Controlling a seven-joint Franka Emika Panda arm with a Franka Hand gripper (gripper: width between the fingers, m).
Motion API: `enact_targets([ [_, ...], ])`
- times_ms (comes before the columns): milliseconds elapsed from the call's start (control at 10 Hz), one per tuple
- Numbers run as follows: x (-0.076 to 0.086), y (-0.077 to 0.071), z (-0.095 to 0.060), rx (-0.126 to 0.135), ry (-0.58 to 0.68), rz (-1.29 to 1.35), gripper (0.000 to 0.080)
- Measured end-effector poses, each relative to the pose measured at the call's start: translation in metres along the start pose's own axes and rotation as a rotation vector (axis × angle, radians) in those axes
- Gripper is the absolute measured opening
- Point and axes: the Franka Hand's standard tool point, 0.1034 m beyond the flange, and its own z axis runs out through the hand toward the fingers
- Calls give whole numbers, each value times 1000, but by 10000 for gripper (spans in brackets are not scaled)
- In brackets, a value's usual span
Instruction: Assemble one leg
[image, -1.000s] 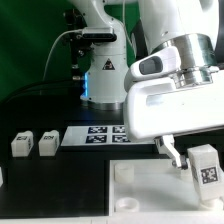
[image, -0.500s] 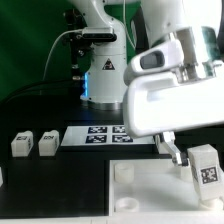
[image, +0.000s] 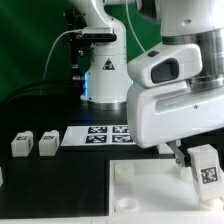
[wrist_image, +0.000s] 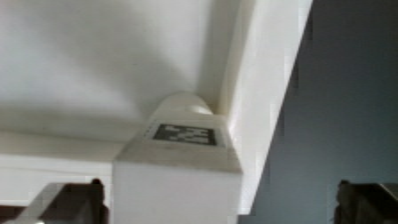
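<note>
Evidently the work is at the fastening stage — the leg (image: 205, 166) leans to the left on a corner of the white panel (image: 130, 190), toward the exterior view's right, apparently seated in a socket. The jaws straddle it, spread wide and gripping nothing; the wrist view shows a dark fingertip (wrist_image: 71, 200) on either side, clear of the post. Next, I judge, they must close squarely on its faces and twist it home — without tipping it. Two spare legs (image: 46, 143) sit close together on the dark surface (image: 60, 180), beside the marker board (image: 105, 133).
</note>
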Motion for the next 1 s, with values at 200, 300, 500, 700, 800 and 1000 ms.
enact_targets([
  [200,5,1,0,-1,20,0,649],
  [300,5,1,0,-1,19,0,622],
  [500,5,1,0,-1,19,0,443],
  [700,5,2,0,-2,20,2,310],
  [800,5,2,0,-2,20,5,310],
  [1000,6,2,0,1,21,68,310],
])
